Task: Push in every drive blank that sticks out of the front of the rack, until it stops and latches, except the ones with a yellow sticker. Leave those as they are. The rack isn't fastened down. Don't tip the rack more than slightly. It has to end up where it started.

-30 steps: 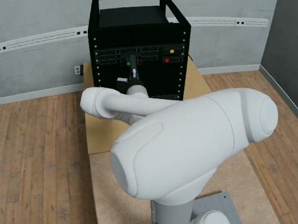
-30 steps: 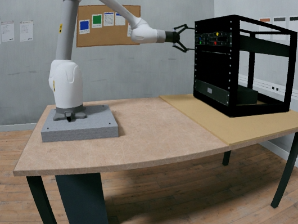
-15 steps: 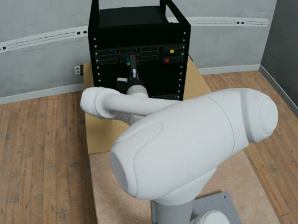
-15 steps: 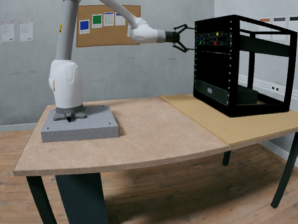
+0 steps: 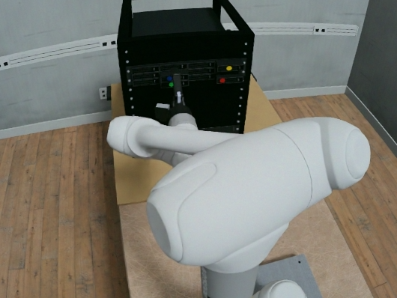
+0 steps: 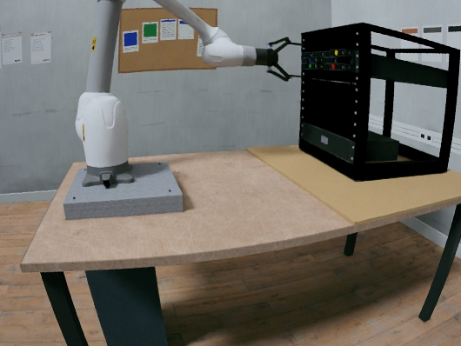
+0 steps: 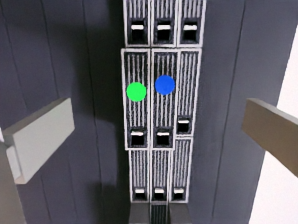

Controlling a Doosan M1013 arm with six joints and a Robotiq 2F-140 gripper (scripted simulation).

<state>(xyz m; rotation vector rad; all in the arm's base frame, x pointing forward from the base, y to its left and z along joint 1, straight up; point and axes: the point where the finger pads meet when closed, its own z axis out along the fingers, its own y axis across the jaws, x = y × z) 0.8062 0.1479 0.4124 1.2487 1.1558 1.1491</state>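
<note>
Black rack (image 6: 452, 104) standing on the tan mat (image 6: 330, 191) at the far end of the table (image 6: 209, 217), front face turned toward the arm. White arm (image 6: 102, 130) rising from the grey base plate (image 6: 170, 204), reaching out level at the height of the drive row near the rack's top.

Gripper (image 6: 290, 59) right up at the rack front, spread wide open, nothing between the fingers. One fingertip above the drive row, one below, both at the rack's front edge in the side view; touching or not, cannot tell.

Wrist view, turned sideways: two pale finger pads far apart at the edges, drive blanks filling the middle. Green-sticker blank (image 7: 136, 100) and blue-sticker blank (image 7: 164, 97) side by side, dead centre between the pads, their faces looming larger and nearer than the slimmer neighbour beside the blue one. So, both seemingly standing proud of the row.

From above: gripper (image 5: 179, 90) lined up on the left-centre of the drive row, wrist hiding part of it. Blue dot (image 5: 169, 78) directly over green dot (image 5: 171, 84). Off to the right end of the row, the yellow-sticker blank (image 5: 229, 69) above the red-sticker blank (image 5: 228, 80), well apart from the gripper, both jutting a little from the panel.

Rack upright and level on the mat, a long dark panel (image 6: 328, 141) low across its front.
</note>
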